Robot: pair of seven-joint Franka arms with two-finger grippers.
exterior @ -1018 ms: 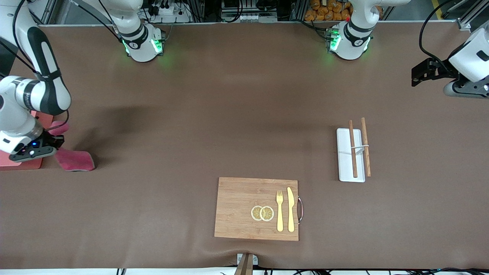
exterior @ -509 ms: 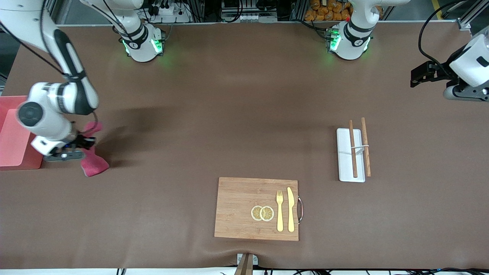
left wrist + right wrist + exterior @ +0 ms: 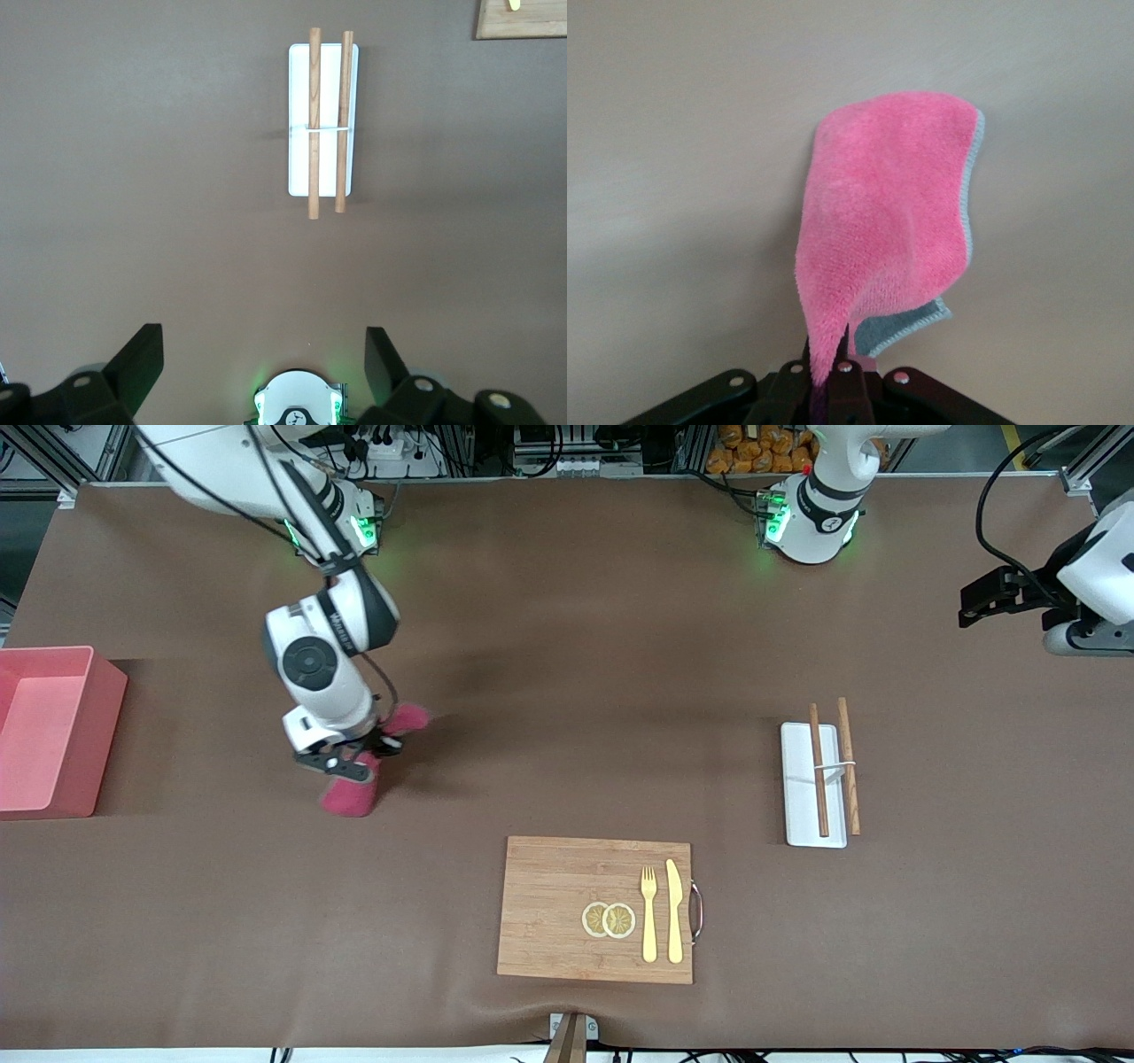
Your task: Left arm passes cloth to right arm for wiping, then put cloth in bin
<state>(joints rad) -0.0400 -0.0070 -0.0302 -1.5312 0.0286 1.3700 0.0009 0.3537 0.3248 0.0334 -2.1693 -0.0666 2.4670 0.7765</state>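
The right gripper [image 3: 350, 760] is pinching the light, floppy pink cloth [image 3: 353, 793] by one edge over the desk [image 3: 567, 691], fabric drooping limply, while the waiting left gripper [image 3: 257, 363] is hanging with fingers spread wide.

A fluffy, matt pink cloth [image 3: 890, 221], its pile soft like terry and its edge stitched in grey, hangs over a matt brown table cover [image 3: 567, 646] that looks smooth and faintly creased; the bin [image 3: 89, 726] is smooth salmon plastic with a dull sheen; the board [image 3: 558, 895] shows pale wood grain, with a metal handle [image 3: 696, 911] at one end; two sticks [image 3: 328, 124] look like brown wood on a smooth white tray [image 3: 299, 168]; the fork [image 3: 649, 917] and knife [image 3: 675, 912] look like matt yellow plastic; arm shells [image 3: 319, 664] gleam glossy white.
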